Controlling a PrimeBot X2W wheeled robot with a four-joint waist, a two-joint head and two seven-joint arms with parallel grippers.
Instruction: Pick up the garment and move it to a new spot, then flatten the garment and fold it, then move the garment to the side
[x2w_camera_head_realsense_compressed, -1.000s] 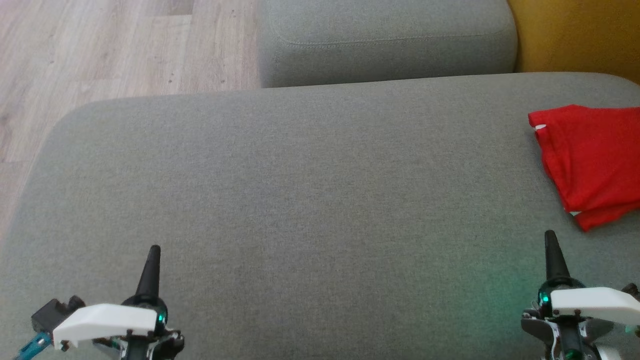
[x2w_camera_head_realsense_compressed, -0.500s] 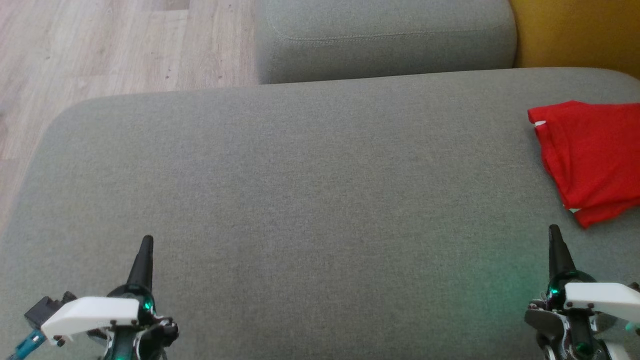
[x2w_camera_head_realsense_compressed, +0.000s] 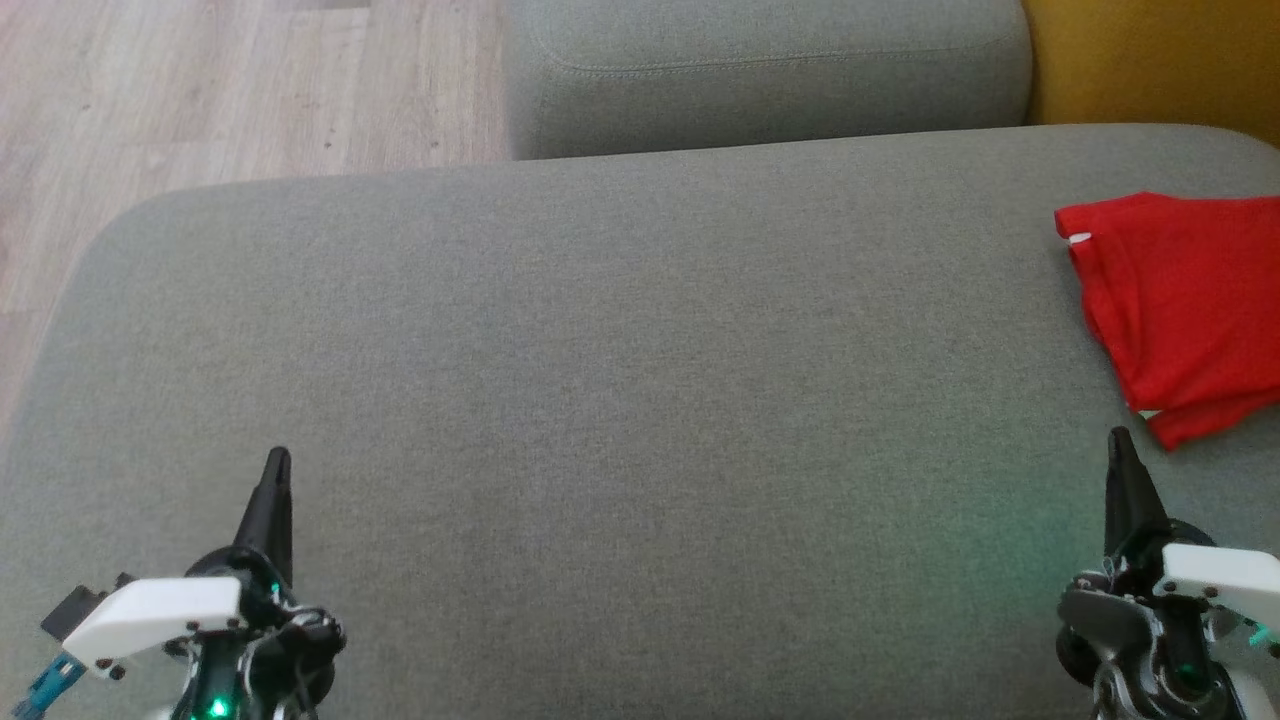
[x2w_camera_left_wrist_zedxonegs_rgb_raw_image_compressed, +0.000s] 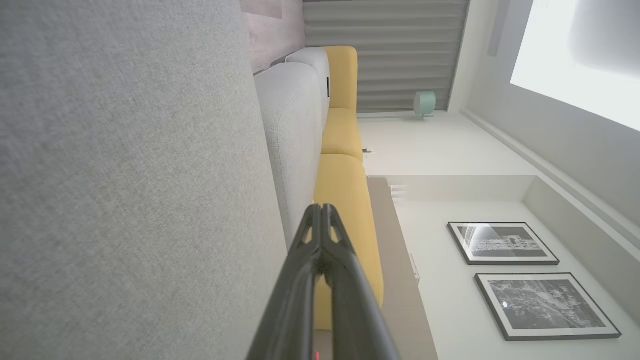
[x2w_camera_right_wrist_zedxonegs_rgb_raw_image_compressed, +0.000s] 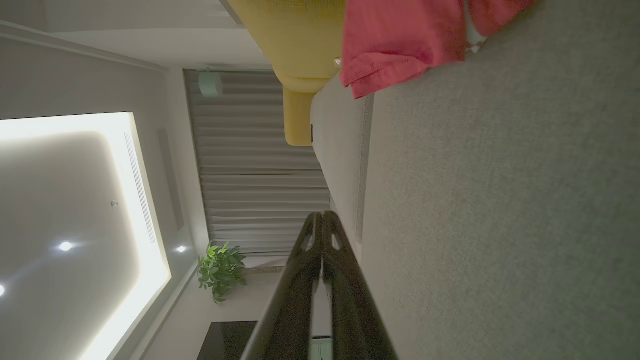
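**DESK:** What's on the left?

**FIELD:** Pale wood-plank floor (x2w_camera_head_realsense_compressed: 200, 90) at the far left. Next comes the left gripper (x2w_camera_head_realsense_compressed: 275, 480), low over the broad grey fabric sofa cushion (x2w_camera_head_realsense_compressed: 620, 400). Its two dark fingers are pressed together and hold nothing.

**DESK:** And across to the right?

**FIELD:** Bare cushion through the middle, then the right gripper (x2w_camera_head_realsense_compressed: 1122, 455), likewise closed tip to tip and empty. Just beyond its tip, not touching it, the red cloth garment (x2w_camera_head_realsense_compressed: 1180, 310) lies in a flat, layered stack. It sits at the cushion's right edge and runs out of the head view.

**DESK:** What has changed in the last second?

**FIELD:** Little. The whole head view has slid, so the camera moved, and the garment keeps its place on the cushion. Both grippers have risen a little in the frame, still shut.

**DESK:** Meaning?

**FIELD:** The garment is layered and off to one side, and both arms are clear of it. On that evidence the folding and the move aside look done, and the arms seem to be drawing back to rest.
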